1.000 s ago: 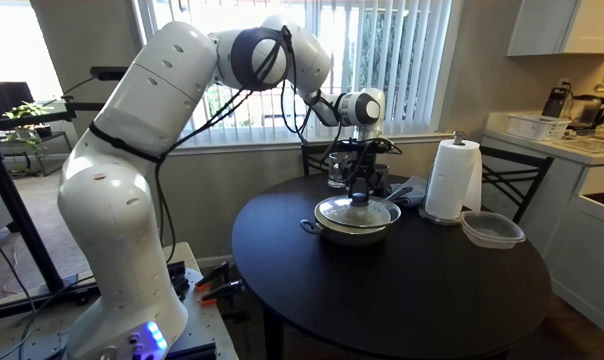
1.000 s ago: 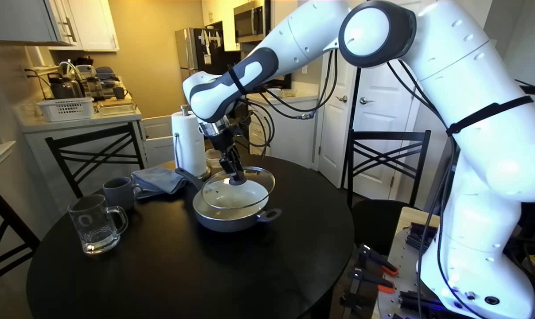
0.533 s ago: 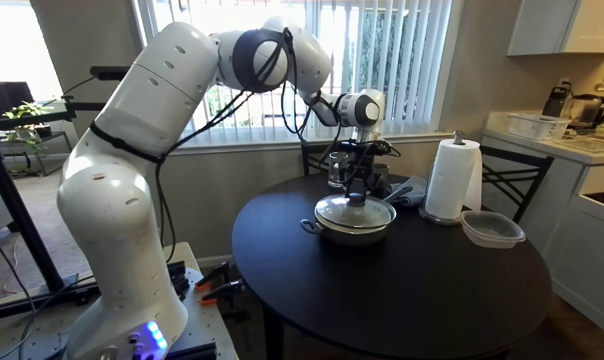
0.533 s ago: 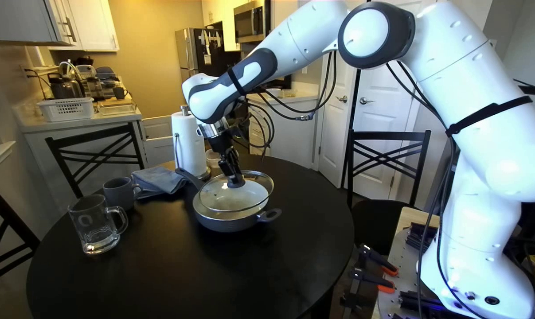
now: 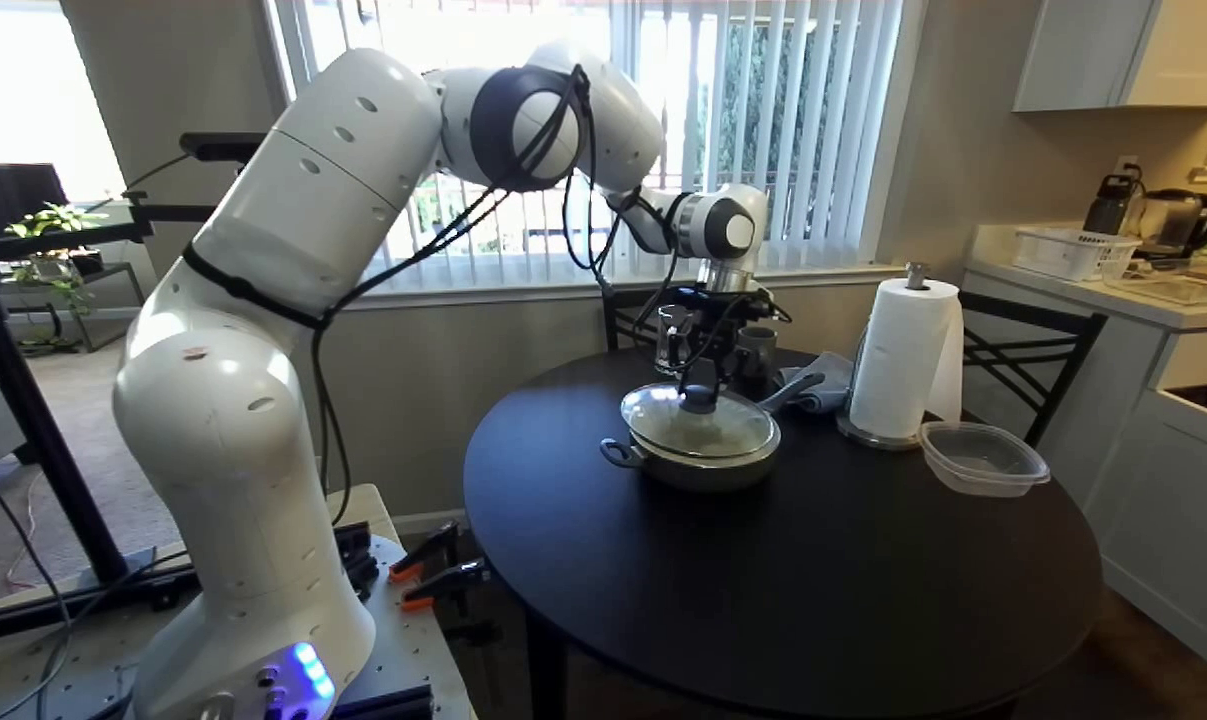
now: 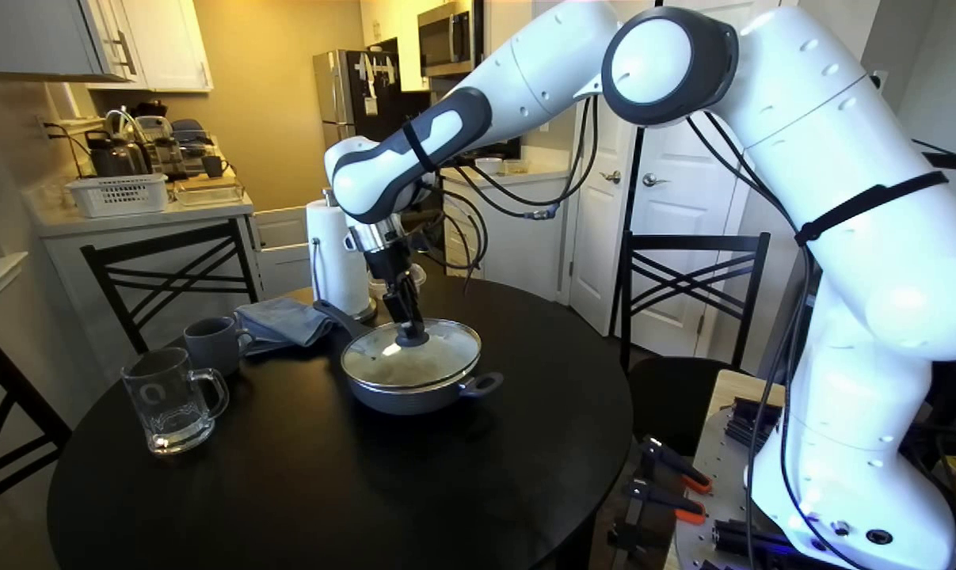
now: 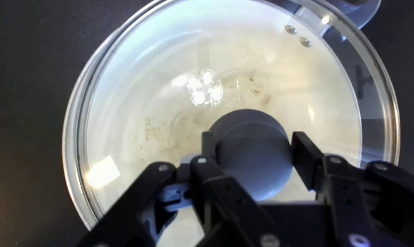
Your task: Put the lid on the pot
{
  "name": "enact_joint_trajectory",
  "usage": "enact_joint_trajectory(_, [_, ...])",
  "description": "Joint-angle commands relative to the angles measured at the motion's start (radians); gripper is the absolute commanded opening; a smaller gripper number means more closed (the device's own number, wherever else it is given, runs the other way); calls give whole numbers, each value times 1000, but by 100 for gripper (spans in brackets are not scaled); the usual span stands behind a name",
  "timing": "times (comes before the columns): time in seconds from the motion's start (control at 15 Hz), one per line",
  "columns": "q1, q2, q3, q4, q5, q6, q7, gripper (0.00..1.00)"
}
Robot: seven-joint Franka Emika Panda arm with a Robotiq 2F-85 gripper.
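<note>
The gripper (image 7: 253,151) pinched the knob (image 7: 251,163) of the lid (image 6: 405,366) between 2 fingers (image 7: 304,157). The lid lay over the pot (image 6: 406,401), seemingly touching it

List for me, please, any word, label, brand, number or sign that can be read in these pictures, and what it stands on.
No text can be read for certain in any view.
Glass mug: a round mark like an "O", too faint to tell letter from emblem.
Pale items on the fridge: too small to tell whether they bear writing.
Lid knob: no lettering shows.
</note>
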Motion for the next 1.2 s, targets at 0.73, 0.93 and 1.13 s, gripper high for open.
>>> enact_joint_trajectory(0.73, [-14, -17, -27, -12, -25, 79, -20, 32])
enact_joint_trajectory(0.93, [-12, -20, -31, -14, -33, 72, -21, 32])
enact_joint_trajectory(1.13, [-13, -19, -34, -13, -39, 67, -22, 32])
